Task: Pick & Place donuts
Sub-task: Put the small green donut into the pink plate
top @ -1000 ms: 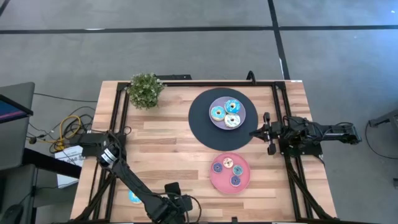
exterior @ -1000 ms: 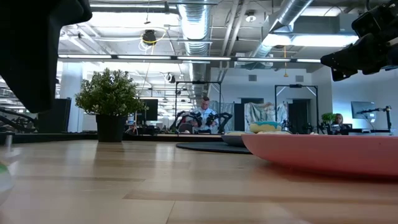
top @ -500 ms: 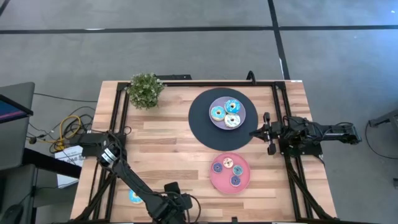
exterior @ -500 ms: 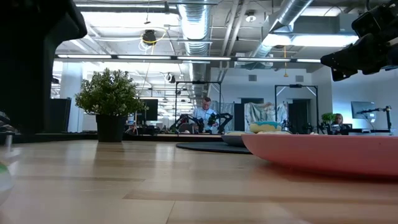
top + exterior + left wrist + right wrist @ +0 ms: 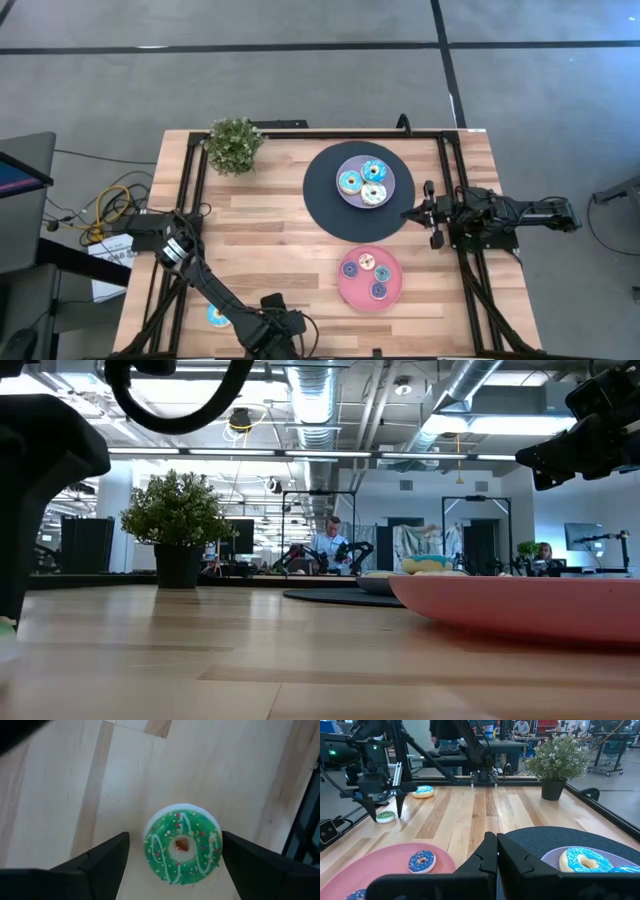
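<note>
Donuts are seen in the high view on the lavender plate (image 5: pixel 374 182) and pink plate (image 5: pixel 369 278). Left gripper (image 5: pixel 175 851) is shown in its wrist view spread wide astride a green-iced donut (image 5: pixel 182 847) lying on the table (image 5: pixel 60 795), ungrasped. Right gripper (image 5: pixel 496 854) is seen closed, empty, near the plates.

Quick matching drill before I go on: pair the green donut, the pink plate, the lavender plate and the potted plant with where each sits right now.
Things:
1. green donut
2. pink plate
3. lavender plate
4. potted plant

Places:
A. on the black disc
B. far left corner of the table
C. bare wood, between the open left gripper jaws
D. on the wood, nearer the front than the disc

Pairs: 1-C, 2-D, 3-A, 4-B
</note>
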You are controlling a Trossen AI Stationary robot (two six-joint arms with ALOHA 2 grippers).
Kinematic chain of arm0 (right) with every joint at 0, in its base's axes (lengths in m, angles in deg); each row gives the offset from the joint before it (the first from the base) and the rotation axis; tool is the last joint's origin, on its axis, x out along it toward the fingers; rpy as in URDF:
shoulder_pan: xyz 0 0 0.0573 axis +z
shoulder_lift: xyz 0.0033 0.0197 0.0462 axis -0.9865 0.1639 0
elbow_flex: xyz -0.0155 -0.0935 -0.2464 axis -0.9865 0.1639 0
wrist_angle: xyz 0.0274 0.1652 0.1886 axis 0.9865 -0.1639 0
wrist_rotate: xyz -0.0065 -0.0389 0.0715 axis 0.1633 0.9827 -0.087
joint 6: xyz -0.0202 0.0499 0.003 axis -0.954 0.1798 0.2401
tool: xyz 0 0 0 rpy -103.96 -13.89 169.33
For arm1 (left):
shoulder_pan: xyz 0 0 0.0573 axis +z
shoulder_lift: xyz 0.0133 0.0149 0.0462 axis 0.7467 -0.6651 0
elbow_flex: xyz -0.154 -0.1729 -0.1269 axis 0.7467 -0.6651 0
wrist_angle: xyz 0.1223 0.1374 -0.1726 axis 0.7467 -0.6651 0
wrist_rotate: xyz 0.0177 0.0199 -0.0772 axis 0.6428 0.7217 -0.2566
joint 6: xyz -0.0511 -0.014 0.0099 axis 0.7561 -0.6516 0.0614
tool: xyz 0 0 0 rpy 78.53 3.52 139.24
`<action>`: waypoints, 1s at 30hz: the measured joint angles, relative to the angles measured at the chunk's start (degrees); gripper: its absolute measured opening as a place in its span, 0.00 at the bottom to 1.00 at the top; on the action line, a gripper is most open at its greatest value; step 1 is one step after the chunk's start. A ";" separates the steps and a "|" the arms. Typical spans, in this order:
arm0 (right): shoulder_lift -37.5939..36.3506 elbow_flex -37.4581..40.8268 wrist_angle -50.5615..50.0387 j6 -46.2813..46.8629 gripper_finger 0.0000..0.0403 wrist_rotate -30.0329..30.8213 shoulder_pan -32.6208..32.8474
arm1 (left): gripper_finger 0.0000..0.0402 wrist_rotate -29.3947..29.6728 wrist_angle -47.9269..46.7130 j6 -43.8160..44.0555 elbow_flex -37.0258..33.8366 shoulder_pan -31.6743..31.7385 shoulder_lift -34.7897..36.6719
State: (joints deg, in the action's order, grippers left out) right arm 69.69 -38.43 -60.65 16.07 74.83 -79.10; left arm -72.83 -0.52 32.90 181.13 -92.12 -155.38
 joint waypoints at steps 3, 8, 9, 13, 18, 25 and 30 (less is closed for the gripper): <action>0.00 0.00 0.00 0.00 0.00 -0.01 -0.01 | 0.73 -0.26 0.12 -0.01 -0.02 0.04 0.00; 0.00 0.00 0.00 0.00 0.00 0.01 -0.01 | 0.67 -0.74 0.26 -0.02 -0.02 0.03 0.00; 0.00 0.00 0.00 0.00 0.00 0.01 -0.01 | 0.66 -0.88 0.26 -0.03 -0.02 0.04 0.00; 0.00 0.00 0.00 0.02 0.00 0.01 0.01 | 0.61 -0.95 0.40 -0.36 -0.02 0.09 0.00; 0.00 0.00 0.00 0.00 0.00 0.00 -0.01 | 0.55 -1.25 0.41 -0.33 0.08 0.76 0.00; 0.00 0.00 0.00 0.01 0.00 0.01 -0.01 | 0.54 2.17 2.94 -6.18 3.31 5.31 0.00; 0.00 0.00 0.00 0.00 0.00 0.00 0.01 | 0.54 7.01 10.17 -19.86 7.11 11.33 0.00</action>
State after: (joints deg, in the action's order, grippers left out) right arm 69.69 -38.43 -60.65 16.07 74.84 -79.09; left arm -65.82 9.65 13.04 188.24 -80.80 -155.38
